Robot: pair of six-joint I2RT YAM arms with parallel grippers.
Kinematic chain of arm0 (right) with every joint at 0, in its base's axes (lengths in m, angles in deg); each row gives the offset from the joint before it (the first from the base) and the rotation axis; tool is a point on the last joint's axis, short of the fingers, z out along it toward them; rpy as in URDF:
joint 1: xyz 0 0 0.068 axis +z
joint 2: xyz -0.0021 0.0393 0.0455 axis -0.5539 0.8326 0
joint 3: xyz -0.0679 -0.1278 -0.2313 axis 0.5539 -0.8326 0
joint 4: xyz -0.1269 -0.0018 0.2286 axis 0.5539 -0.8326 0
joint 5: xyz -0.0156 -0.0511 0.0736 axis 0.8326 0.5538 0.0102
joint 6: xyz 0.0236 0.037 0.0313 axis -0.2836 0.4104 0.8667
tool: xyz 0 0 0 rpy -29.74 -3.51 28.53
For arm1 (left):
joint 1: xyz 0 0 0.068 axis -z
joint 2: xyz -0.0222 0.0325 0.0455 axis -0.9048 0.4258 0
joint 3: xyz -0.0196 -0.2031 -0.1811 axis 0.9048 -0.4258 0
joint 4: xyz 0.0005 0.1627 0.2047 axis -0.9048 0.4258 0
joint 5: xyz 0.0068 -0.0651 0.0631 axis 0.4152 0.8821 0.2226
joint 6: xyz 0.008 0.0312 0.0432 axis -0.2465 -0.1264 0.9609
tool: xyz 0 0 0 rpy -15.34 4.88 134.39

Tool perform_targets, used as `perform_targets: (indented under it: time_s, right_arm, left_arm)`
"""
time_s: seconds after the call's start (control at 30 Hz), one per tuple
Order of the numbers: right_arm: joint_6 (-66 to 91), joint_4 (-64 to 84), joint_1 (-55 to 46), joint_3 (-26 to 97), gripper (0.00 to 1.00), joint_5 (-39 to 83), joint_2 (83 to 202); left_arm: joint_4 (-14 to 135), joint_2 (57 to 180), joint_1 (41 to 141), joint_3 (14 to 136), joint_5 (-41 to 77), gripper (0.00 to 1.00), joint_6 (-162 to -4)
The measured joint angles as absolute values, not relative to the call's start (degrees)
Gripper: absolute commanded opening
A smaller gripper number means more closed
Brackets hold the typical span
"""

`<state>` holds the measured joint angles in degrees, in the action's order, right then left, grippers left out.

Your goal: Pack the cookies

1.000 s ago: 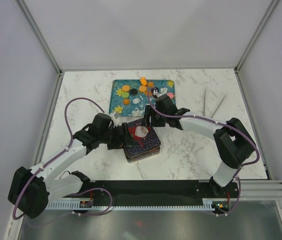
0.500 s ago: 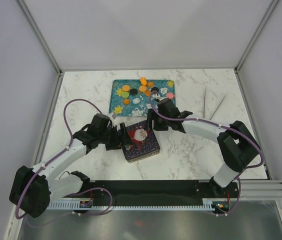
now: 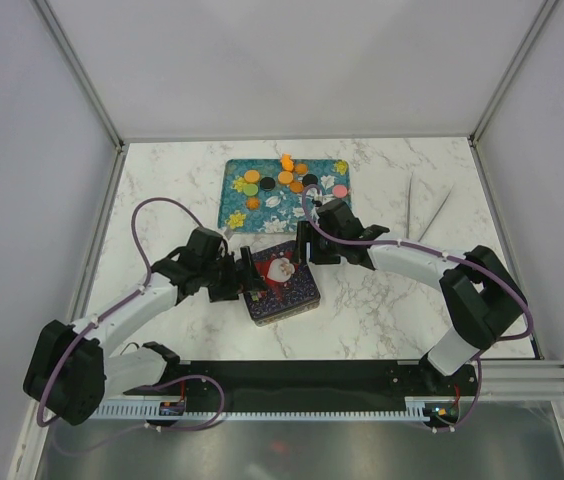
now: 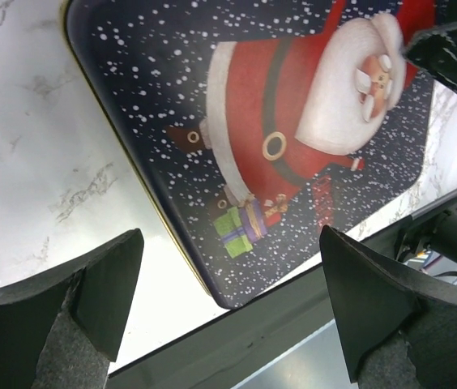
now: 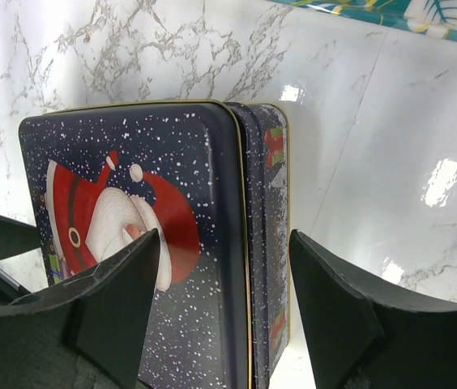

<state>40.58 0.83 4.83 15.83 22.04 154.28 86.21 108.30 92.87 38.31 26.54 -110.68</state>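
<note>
**Orange, green and black cookies on the tray, tin lid down flat**

We see the cookies (image 3: 282,178) as small flat round discs, loose on the teal flowered tray (image 3: 232,215) at the far side of the marble counter (image 3: 382,300). Most are orange, one is green and two are black. None is in either end effector.

Nearer the arms sits a dark blue tin (image 3: 280,280) with a Santa on its lid, well apart from the cookies. The left end effector (image 3: 245,272) is at the tin's left edge. In its wrist view its fingers (image 4: 91,284) are spread wide and hold nothing. The right end effector (image 3: 305,245) is at the tin's far right corner, also spread wide and empty in its own wrist view. We cannot tell whether either one touches the tin.

A second ago the lid sat askew over the tin with both end effectors against it. Now it lies square, and the cookies have not moved.
</note>
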Motion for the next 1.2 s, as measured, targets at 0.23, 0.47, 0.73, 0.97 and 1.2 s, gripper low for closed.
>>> perform_targets:
  time_s: [0.23, 0.47, 0.73, 0.97, 1.2]
  right_arm:
    - [40.60, 2.23, 4.83, 15.35, 0.71, 20.69, 154.28]
    - [40.75, 3.35, 4.83, 14.92, 0.67, 19.77, 154.25]
    - [40.77, 3.41, 4.76, 14.68, 0.65, 19.51, 154.01]
    - [40.77, 3.41, 4.76, 14.68, 0.65, 19.49, 153.95]
    - [40.69, 3.28, 4.78, 14.68, 0.72, 19.73, 153.95]
  left_arm:
    - [83.95, 112.96, 92.81, 38.31, 26.52, 0.96, -110.70]
    - [82.42, 113.75, 92.76, 39.29, 27.06, 0.92, -110.70]
    - [83.15, 113.72, 92.78, 40.95, 28.11, 0.90, -110.68]
    - [83.65, 114.10, 92.76, 41.72, 28.20, 0.90, -110.66]
    - [85.53, 115.89, 92.76, 44.06, 28.31, 0.90, -110.29]
